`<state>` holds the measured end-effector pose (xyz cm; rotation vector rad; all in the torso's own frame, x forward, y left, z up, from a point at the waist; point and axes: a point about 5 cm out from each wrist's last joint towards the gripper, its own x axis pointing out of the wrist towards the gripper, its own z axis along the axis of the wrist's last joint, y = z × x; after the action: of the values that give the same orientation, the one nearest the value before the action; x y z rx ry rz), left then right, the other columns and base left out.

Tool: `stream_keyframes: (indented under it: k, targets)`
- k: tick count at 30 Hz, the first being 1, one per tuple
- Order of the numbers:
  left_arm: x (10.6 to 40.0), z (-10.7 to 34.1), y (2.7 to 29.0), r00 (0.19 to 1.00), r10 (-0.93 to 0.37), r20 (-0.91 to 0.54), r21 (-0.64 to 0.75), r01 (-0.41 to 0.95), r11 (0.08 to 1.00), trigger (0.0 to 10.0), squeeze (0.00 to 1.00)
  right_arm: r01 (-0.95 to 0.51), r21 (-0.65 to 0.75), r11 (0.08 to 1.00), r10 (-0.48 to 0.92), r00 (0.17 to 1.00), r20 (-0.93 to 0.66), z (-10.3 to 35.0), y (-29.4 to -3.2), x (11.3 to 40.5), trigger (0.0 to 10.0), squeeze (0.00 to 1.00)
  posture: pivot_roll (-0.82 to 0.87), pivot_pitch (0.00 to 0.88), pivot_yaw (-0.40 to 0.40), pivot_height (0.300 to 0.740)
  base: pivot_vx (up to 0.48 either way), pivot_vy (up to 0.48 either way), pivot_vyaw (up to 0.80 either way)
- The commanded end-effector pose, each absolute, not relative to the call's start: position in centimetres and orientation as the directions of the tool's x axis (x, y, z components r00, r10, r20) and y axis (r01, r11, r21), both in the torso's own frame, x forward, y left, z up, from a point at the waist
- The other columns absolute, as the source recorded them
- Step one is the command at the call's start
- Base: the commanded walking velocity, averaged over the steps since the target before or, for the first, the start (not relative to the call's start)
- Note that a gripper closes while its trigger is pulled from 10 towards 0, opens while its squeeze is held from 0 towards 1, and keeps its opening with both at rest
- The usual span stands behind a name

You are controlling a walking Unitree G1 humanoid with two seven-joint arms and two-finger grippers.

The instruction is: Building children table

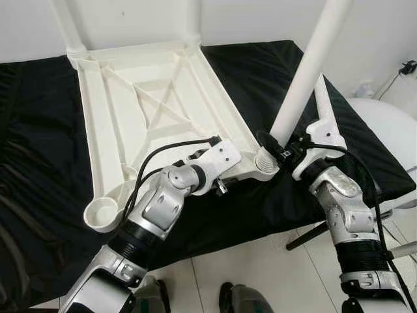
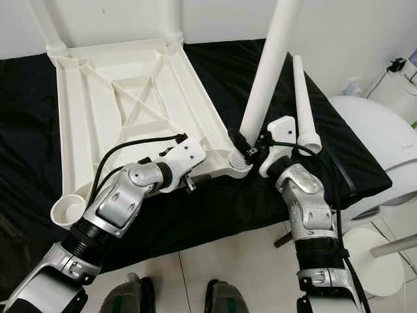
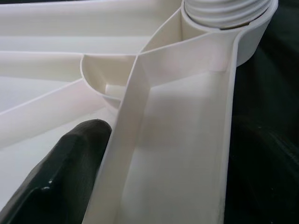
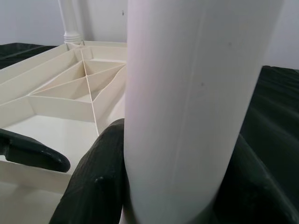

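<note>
A white plastic tabletop (image 1: 117, 98) lies upside down on a black cloth. Two legs (image 1: 68, 26) stand in its far corners. My right gripper (image 1: 277, 147) is shut on a third white leg (image 1: 306, 78), which stands slightly tilted in the threaded near right corner socket (image 1: 266, 163). In the right wrist view its black fingers (image 4: 93, 186) press both sides of the leg (image 4: 187, 93). My left gripper (image 1: 231, 168) is shut on the tabletop's near rim (image 3: 121, 154) beside that socket, one finger (image 3: 60, 177) inside the wall. A spare leg (image 2: 303, 104) lies on the cloth at right.
The near left corner socket (image 1: 101, 214) holds nothing. A white rounded object (image 1: 391, 130) stands past the cloth's right edge. Pale tiled floor (image 1: 260, 274) and my feet lie below the near edge. A white wall closes the back.
</note>
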<state>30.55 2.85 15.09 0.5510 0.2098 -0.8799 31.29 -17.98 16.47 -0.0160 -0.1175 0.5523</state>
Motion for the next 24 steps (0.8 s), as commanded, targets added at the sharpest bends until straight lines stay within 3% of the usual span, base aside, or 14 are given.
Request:
stream_keyframes:
  k: [1,5,7,13,16,24]
  targets:
    - [30.5,14.6,3.0,0.651,-0.644,-0.402,0.375,0.759,0.533,10.0,0.0,-0.501,0.008,0.865,0.501,0.865,0.001,13.5,-18.5,30.6,10.0,0.0,-0.03,0.085,-0.03,0.74,0.0,0.0,0.0]
    - [30.5,14.7,3.0,0.65,-0.645,-0.402,0.375,0.759,0.533,10.0,0.0,-0.494,0.015,0.869,0.493,0.869,0.032,13.6,-18.5,30.4,10.0,0.0,-0.03,0.085,-0.03,0.74,0.0,0.0,0.0]
    - [30.6,14.7,2.9,0.649,-0.646,-0.401,0.373,0.76,0.532,10.0,0.0,-0.475,0.006,0.88,0.47,0.873,0.128,13.9,-18.2,29.2,10.0,0.0,-0.03,0.081,-0.027,0.74,0.0,0.0,0.0]
    - [30.6,14.7,2.8,0.647,-0.649,-0.4,0.374,0.762,0.53,10.0,0.0,-0.495,-0.03,0.868,0.493,0.856,0.158,14.3,-17.5,28.8,10.0,0.0,-0.03,0.077,-0.025,0.74,0.0,0.0,0.0]
    - [30.6,14.7,2.7,0.646,-0.651,-0.399,0.374,0.763,0.528,10.0,0.0,-0.518,-0.085,0.851,0.525,0.839,0.144,14.4,-16.6,29.0,10.0,0.0,-0.03,0.076,-0.027,0.74,0.0,0.0,0.0]
    - [30.6,14.7,2.8,0.649,-0.648,-0.399,0.373,0.76,0.532,10.0,0.0,-0.521,-0.072,0.851,0.523,0.852,0.02,13.9,-16.3,30.6,10.0,0.0,-0.02,0.081,-0.036,0.74,0.0,0.0,0.0]
